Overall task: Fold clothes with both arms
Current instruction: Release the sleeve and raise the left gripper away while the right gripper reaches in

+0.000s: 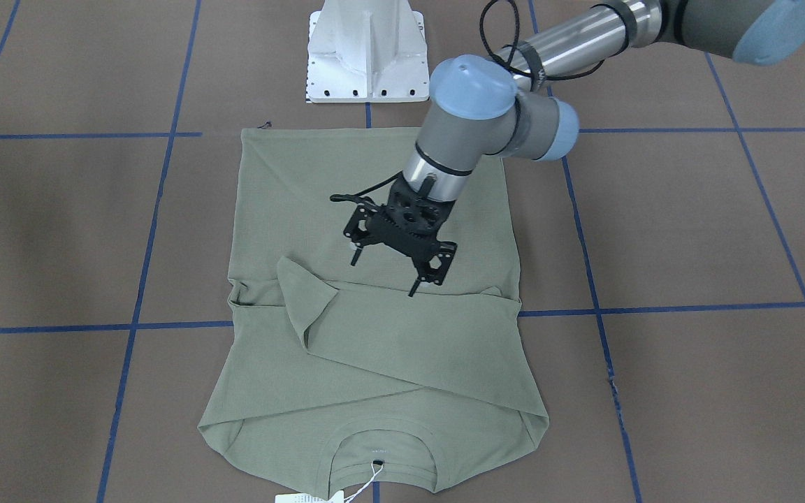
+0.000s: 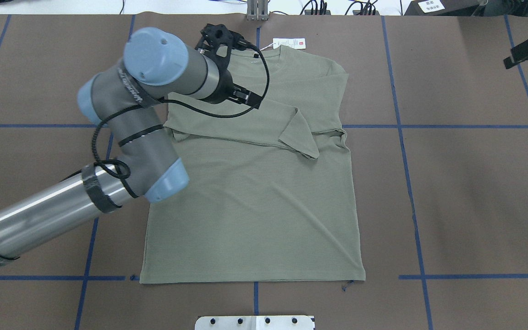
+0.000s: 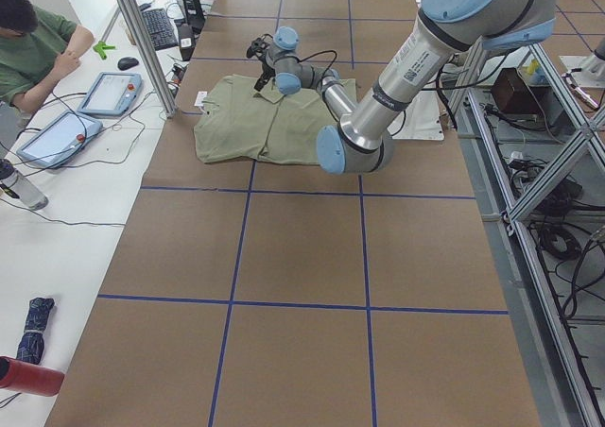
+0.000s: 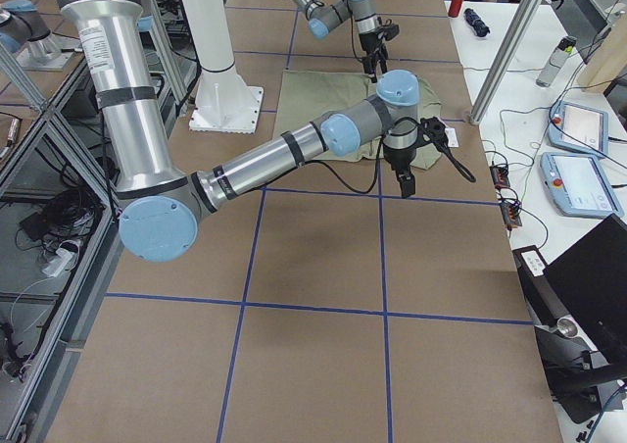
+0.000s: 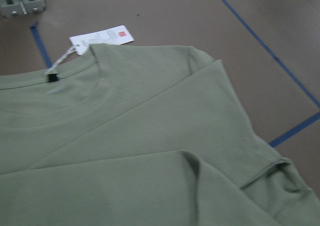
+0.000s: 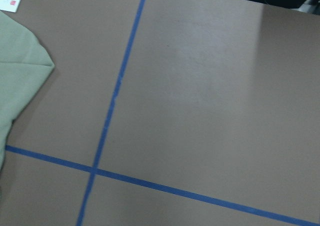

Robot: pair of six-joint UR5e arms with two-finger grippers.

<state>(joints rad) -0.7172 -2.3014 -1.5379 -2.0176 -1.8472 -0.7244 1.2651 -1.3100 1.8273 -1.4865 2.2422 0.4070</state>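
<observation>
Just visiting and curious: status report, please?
Left gripper open, empty, above shirt. Right gripper aside, state unclear. Shirt flat, sleeve folded across. Hang tag beside collar.

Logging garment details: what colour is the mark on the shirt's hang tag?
Red, on the white hang tag; clearest in the left wrist-mounted view.

The sage-green shirt (image 5: 150, 151) fills the lower half of the view and lies flat on the brown table (image 5: 200, 16). Its ribbed neck (image 5: 75, 108) curves in from 9 o'clock. A sleeve (image 5: 125, 191) is folded across the body toward 6 o'clock. At 11 o'clock, a white hang tag (image 5: 101, 37) with a small red mark lies just off the collar on its string (image 5: 62, 61). Blue tape lines (image 5: 260, 41) run past at 2 and 4 o'clock. A grey metal bracket (image 5: 20, 1) sits in the corner at 10 o'clock.
</observation>
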